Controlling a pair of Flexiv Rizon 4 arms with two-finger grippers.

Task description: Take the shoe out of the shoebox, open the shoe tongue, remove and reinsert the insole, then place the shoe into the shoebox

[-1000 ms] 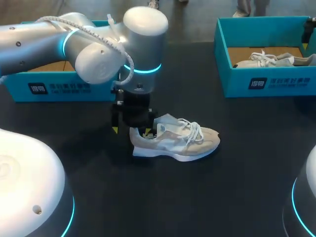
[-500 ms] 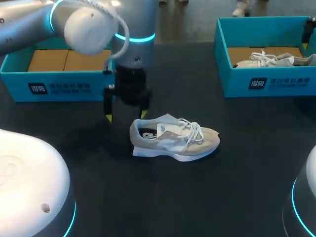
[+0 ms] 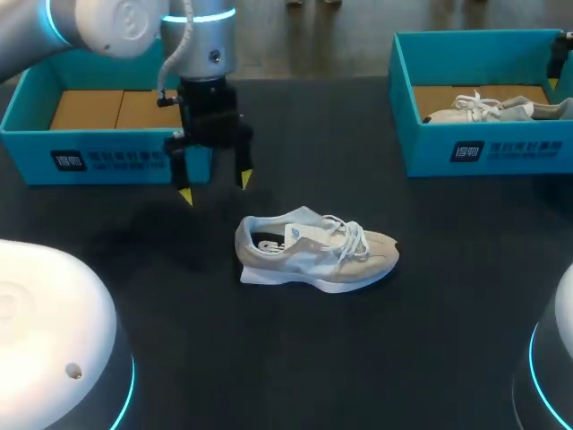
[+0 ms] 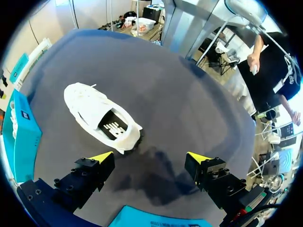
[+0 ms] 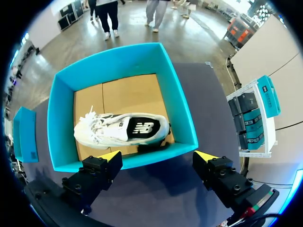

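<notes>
Here left claw spread wide — shoe on table nearby.

light: bright, overhead | shadows: soft, beside shoe on dark table (darkest under left gripper) | glare: sheen on left arm

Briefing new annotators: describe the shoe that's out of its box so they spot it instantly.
On the black table, between the teal left shoebox and right shoebox, a beige-and-white sneaker stands on its sole near the open left end effector. Unlike the other sneaker, inside the right shoebox, it sits on bare tabletop.
</notes>
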